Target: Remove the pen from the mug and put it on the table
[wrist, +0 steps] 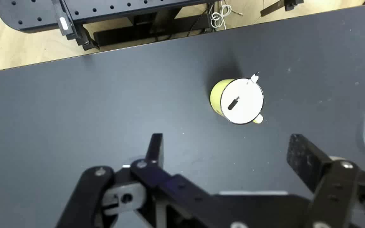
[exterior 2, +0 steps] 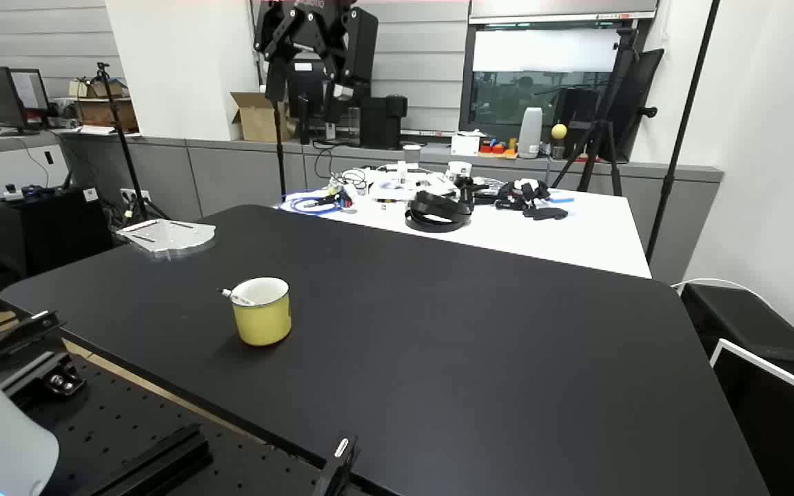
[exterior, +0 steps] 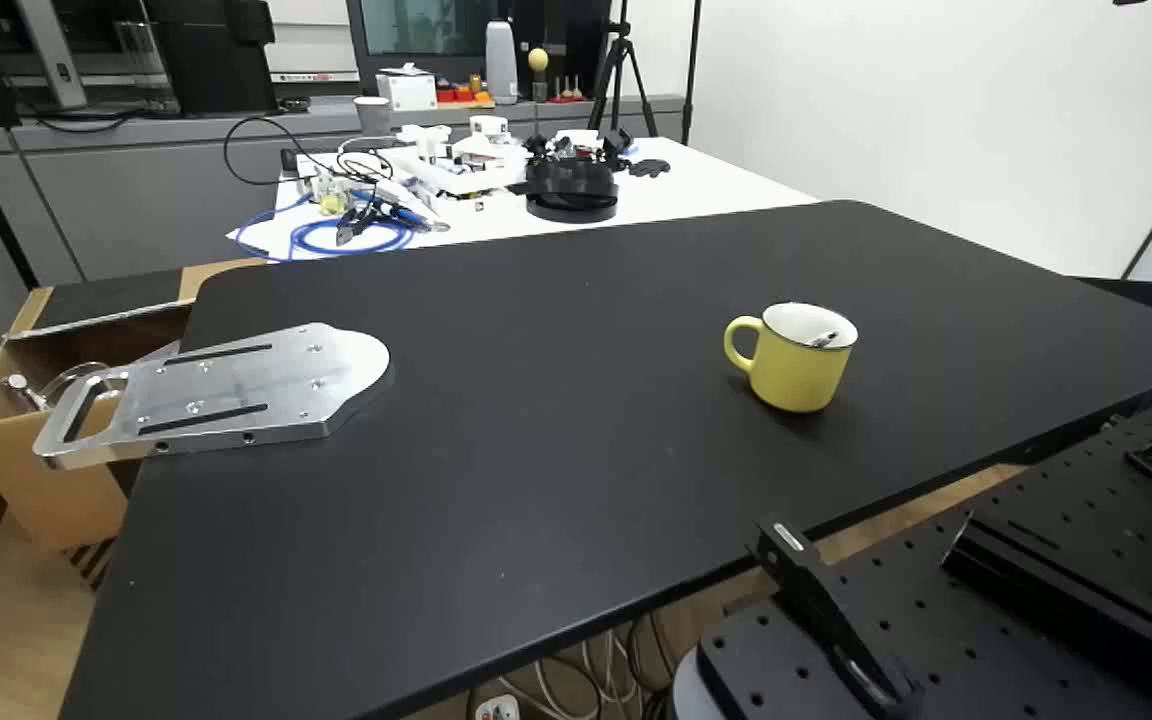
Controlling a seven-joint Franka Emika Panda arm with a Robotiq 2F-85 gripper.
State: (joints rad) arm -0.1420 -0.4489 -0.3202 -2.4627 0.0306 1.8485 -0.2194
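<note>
The small yellow mug (exterior: pixel 798 372) stands upright on the black table (exterior: pixel 536 480); it also shows in an exterior view (exterior 2: pixel 263 324) and in the wrist view (wrist: pixel 219 95). The pen (exterior 2: pixel 237 297) leans inside the mug, white with dark parts, one end poking a little over the rim. In the wrist view the pen's black part (wrist: pixel 233 103) shows against the whitish inside, and its white body blends in. My gripper (wrist: pixel 227 139) is open and empty, high above the table. In an exterior view the gripper (exterior 2: pixel 306 96) hangs at the top, well above the mug.
A silver metal plate (exterior: pixel 246 385) lies at the table's edge, partly overhanging it. A black perforated platform (exterior: pixel 936 640) stands beside the table near the mug, with a gap between. A white table (exterior 2: pixel 542 238) with cables and gear adjoins the far side.
</note>
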